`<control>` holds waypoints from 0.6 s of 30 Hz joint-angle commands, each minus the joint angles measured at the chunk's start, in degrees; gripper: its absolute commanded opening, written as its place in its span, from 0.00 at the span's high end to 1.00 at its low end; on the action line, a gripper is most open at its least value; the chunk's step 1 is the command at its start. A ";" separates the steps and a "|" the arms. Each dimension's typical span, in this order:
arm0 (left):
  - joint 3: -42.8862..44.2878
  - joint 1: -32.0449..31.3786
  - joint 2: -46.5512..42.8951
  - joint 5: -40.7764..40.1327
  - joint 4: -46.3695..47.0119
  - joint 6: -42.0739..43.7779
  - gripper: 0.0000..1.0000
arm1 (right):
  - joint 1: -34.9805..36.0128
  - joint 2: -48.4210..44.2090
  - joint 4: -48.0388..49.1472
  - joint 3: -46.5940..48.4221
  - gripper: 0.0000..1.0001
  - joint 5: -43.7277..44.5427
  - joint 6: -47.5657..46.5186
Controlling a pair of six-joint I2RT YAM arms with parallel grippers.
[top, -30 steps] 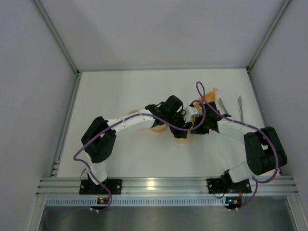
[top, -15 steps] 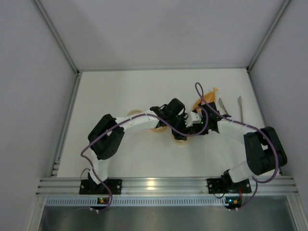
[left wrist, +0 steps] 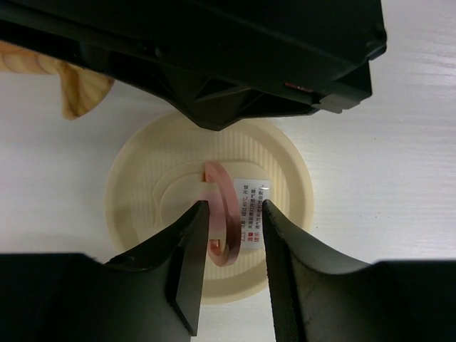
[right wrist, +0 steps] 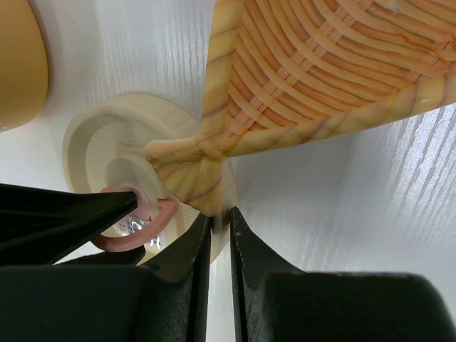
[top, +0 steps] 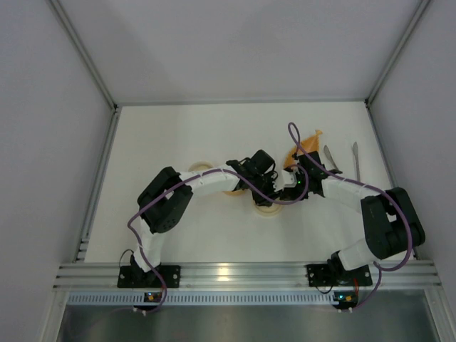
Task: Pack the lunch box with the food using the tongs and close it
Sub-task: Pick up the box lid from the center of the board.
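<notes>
Top external view: arms hide most of the cream lid point(top: 267, 209); tongs point(top: 355, 160) lie far right. Left gripper point(left wrist: 232, 206) fingers straddle its pink handle point(left wrist: 214, 173), apart; right gripper point(right wrist: 220, 215) pinches its rim. Left elbow point(top: 165, 206) has shifted rightward

The white sticker point(left wrist: 254, 212) on the cream lid point(left wrist: 135, 206) carries tiny print, seemingly illegible.

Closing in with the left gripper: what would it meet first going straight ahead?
The pink handle, standing between the left gripper's open jaws; the cream lid lies just beyond, though depth is unclear.
</notes>
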 commanded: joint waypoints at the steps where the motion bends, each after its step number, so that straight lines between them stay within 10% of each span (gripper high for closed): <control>1: 2.09 0.15 0.79 -0.22 -0.03 2.26 0.59 | 1.30 -1.54 -0.12 -1.26 1.00 -0.59 -0.80; 14: 3.41 0.15 -1.04 1.62 -3.90 -1.77 1.00 | 1.39 -6.19 -1.08 -0.56 0.83 -4.37 -0.01; 18: 3.59 0.07 -5.34 4.52 -5.92 -5.80 1.00 | 1.21 -10.57 -3.53 1.19 0.59 -6.39 -1.41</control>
